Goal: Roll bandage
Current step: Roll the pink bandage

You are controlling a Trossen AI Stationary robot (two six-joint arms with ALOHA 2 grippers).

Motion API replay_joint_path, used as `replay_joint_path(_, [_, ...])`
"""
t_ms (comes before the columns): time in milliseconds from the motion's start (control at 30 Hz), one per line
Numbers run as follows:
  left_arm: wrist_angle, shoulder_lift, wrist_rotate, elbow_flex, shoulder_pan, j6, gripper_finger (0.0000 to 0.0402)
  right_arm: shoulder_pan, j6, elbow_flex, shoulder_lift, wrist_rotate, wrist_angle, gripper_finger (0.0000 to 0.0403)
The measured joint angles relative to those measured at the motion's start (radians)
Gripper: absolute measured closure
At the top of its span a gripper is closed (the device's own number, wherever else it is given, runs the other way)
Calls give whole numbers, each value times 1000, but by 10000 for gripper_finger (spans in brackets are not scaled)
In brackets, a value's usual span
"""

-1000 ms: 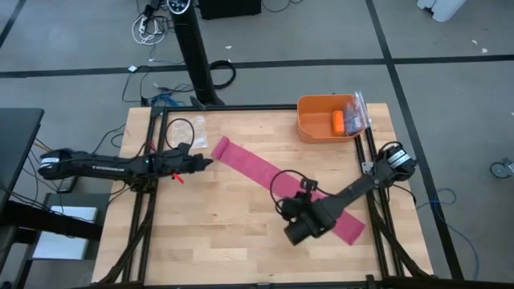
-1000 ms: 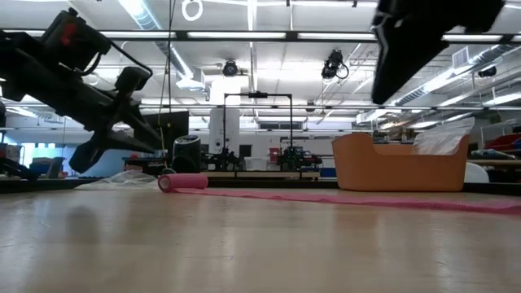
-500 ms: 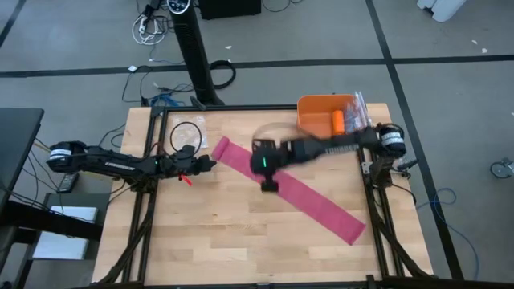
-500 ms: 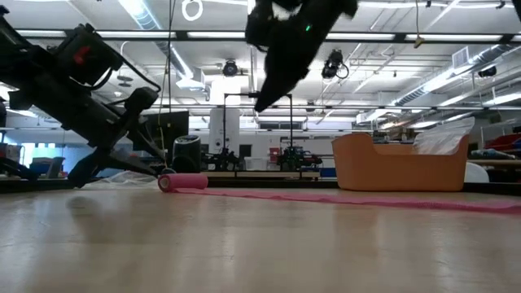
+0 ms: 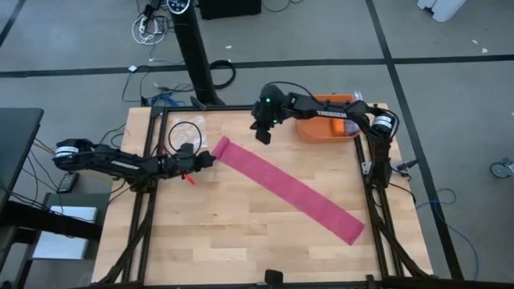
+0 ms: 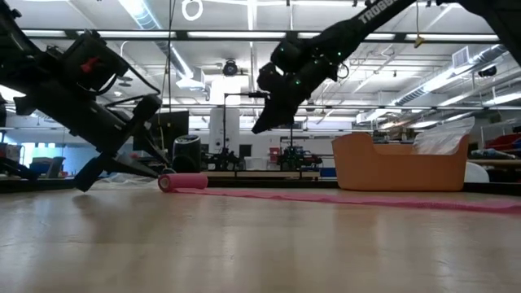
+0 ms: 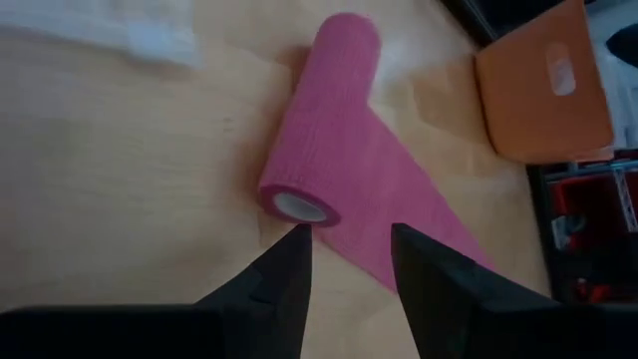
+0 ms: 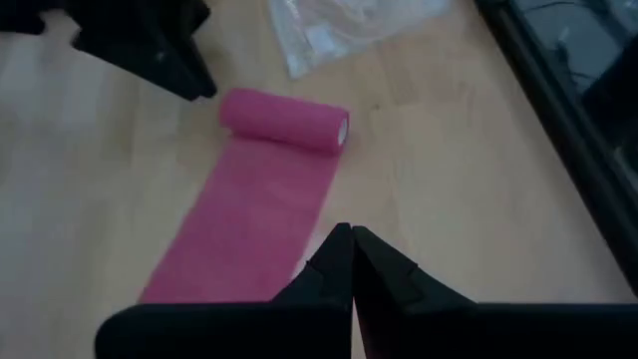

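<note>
A long magenta bandage (image 5: 289, 190) lies flat on the wooden table (image 5: 233, 233), running from upper left of centre in the overhead picture down to the lower right; its upper-left end is already wound into a short roll, and most of the strip is not yet rolled.

The left gripper (image 5: 207, 160) sits low at the left of the overhead picture, just beside that rolled end; its fingers are partly open and hold nothing. In the left wrist picture the roll's open end lies just beyond the fingertips, in line with the left finger rather than the gap, the flat strip trailing past the right finger.

The right gripper (image 5: 262, 133) hangs above the table near the top centre, by the orange bin (image 5: 309, 128); its fingers are pressed together and empty, well apart from the bandage.

To roll well, I judge the open fingers should close across the roll's ends, square to its axis, and turn it along the strip; the other arm could pin the flat tail so the winding stays tight and straight.
</note>
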Motion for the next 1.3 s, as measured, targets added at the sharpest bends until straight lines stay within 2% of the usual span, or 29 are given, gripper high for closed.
replay_joint_path(133, [82,57,24,0,0,-11,254,-63,-11,1,2,-224,-65,401])
replay_joint_path(233, [106,110,27,23,0,-11,254,-108,-118,1,-14,-354,-259,401])
replay_joint_path(333, [101,171,6,59,0,-6,254,-135,-238,1,-36,-336,-420,401])
replay_joint_path(400, [85,199,-4,82,0,-10,254,-140,-262,1,-37,-296,-440,401])
replay_joint_path(633, [6,222,-65,182,-2,-15,254,-138,-270,1,-44,-276,-341,402])
replay_joint_path(800, [-15,222,-113,198,-2,-2,254,-139,-270,1,-44,-276,-330,402])
replay_joint_path(1300, [-96,261,-126,196,-2,-76,254,-126,-263,1,-44,-275,-319,402])
